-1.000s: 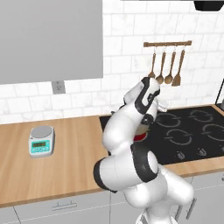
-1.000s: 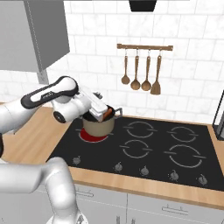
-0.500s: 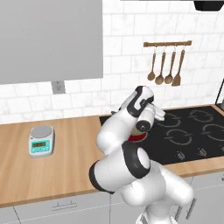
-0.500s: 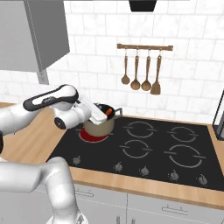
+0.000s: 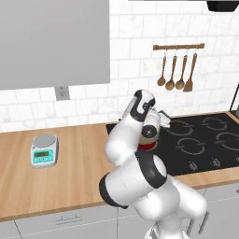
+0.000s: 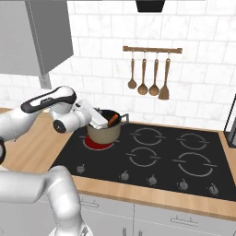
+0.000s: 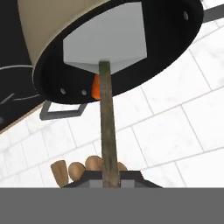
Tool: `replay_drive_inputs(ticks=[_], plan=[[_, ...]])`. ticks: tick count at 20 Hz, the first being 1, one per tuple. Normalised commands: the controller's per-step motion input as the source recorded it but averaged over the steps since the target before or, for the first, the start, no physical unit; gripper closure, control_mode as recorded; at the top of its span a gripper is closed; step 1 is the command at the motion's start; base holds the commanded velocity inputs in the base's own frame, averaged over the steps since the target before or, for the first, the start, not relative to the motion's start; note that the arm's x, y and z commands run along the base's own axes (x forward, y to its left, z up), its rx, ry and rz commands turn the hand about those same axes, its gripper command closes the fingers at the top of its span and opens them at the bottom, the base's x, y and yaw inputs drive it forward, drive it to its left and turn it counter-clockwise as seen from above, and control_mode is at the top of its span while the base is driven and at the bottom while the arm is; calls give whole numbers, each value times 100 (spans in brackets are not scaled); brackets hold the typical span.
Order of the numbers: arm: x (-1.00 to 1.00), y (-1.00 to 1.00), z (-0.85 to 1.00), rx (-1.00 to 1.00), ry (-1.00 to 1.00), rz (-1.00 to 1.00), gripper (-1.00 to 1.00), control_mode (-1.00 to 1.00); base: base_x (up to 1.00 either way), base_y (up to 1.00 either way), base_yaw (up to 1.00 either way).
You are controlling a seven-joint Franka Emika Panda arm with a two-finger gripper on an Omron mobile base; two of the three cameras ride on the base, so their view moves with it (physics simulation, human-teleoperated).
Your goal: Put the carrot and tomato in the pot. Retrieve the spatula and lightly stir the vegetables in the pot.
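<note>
The tool (image 7: pixel 111 177) is clamped on the thin dark handle of the spatula (image 7: pixel 105 41), its fingers pressed close on either side of the handle at the bottom of the hand view. The handle runs straight away from the tool, and the flat grey squarish blade reaches over the rim and into the dark inside of the pot (image 7: pixel 48 26). Just below the blade, beside the handle, a patch of orange shows inside the pot: the carrot (image 7: pixel 95 86). In the right base view the tool (image 6: pixel 102 120) sits at the near left side of the pot (image 6: pixel 103 132), with the carrot (image 6: pixel 113 120) showing as a small orange stick at the pot's open top, leaning against its rim. The tan pot stands on the back left burner (image 6: pixel 97 142) of the black hob (image 6: pixel 193 179), and that burner glows red beneath it. Two small grey side handles (image 7: pixel 61 110) of the pot show in the hand view. A row of wooden spoons (image 6: pixel 148 73) hangs from a rail on the white tiled wall behind the hob. In the left base view the arm bends over the pot, and a small kitchen scale (image 5: pixel 44 150) stands on the wooden worktop (image 5: pixel 70 182), well apart to the left.
</note>
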Motion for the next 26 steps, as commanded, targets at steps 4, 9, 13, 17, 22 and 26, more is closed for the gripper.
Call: replay_drive_inputs(ticks=[4,9,13,17,22,26], plan=[[0,2,42,10,5,4,100,-100,0,0,0],[0,1,15,6,12,2,100,-100,0,0,0],[-4,0,-35,0,18,3,100,-100,0,0,0],[-56,5,-9,0,4,6,100,-100,0,0,0],[-38,0,25,8,6,2,100,-100,0,0,0],[-3,0,53,16,16,0,100,-100,0,0,0]])
